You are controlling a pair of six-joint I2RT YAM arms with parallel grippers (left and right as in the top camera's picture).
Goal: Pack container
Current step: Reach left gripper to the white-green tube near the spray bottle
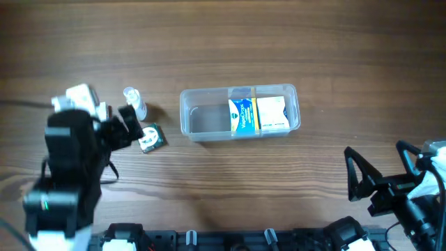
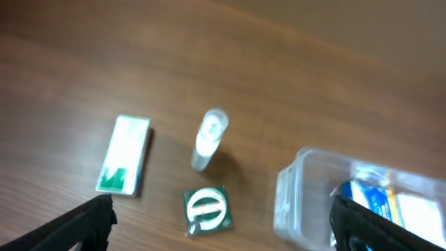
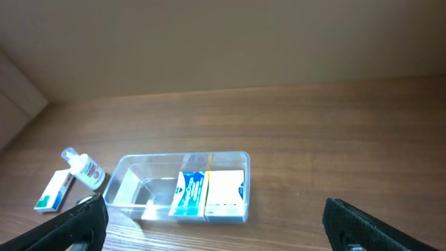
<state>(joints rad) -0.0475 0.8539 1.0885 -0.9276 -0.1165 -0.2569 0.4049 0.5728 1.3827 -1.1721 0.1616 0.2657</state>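
Note:
The clear container (image 1: 202,122) lies mid-table, with a blue box (image 1: 240,116) and a yellow-white box (image 1: 273,113) standing in its right half; its left half is bare. It also shows in the left wrist view (image 2: 300,202) and the right wrist view (image 3: 136,188). My left gripper (image 1: 131,127) is open and empty, hovering above a small green-and-white square packet (image 2: 207,209), left of the container. A small clear spray bottle (image 2: 209,138) lies just beyond the packet. My right gripper (image 1: 383,172) is open and empty at the front right, away from the container.
A white box with a green end (image 2: 125,155) lies left of the bottle, also in the right wrist view (image 3: 54,189). The arm bases stand along the table's front edge (image 1: 230,240).

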